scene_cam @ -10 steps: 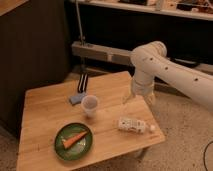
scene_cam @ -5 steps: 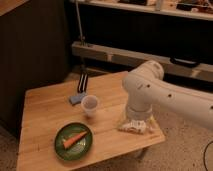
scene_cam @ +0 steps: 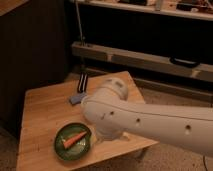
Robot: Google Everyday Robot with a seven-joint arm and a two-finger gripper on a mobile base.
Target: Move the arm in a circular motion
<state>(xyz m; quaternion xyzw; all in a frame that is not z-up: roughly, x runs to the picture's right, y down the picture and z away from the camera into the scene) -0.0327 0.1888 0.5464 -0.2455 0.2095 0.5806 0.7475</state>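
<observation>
The arm [scene_cam: 145,120] is a large glossy white tube with small dark screw holes. It reaches in from the right edge across the wooden table [scene_cam: 42,117]. Its rounded joint [scene_cam: 111,90] sits over the table's middle, and a bulbous end [scene_cam: 105,125] hangs beside the green plate [scene_cam: 62,151]. The gripper is mostly hidden behind these thick segments, well above the table near its middle. The arm covers the table's middle and right side.
The green plate holds an orange carrot piece [scene_cam: 74,140] at the table's front left. A blue object [scene_cam: 76,99] and a dark striped object [scene_cam: 82,83] lie at the table's back. A grey metal beam [scene_cam: 150,61] and a thin pole [scene_cam: 80,27] stand behind.
The arm has swung left and closer to the camera. It now covers the white cup and the packet that showed earlier. The gripper has gone mostly out of sight.
</observation>
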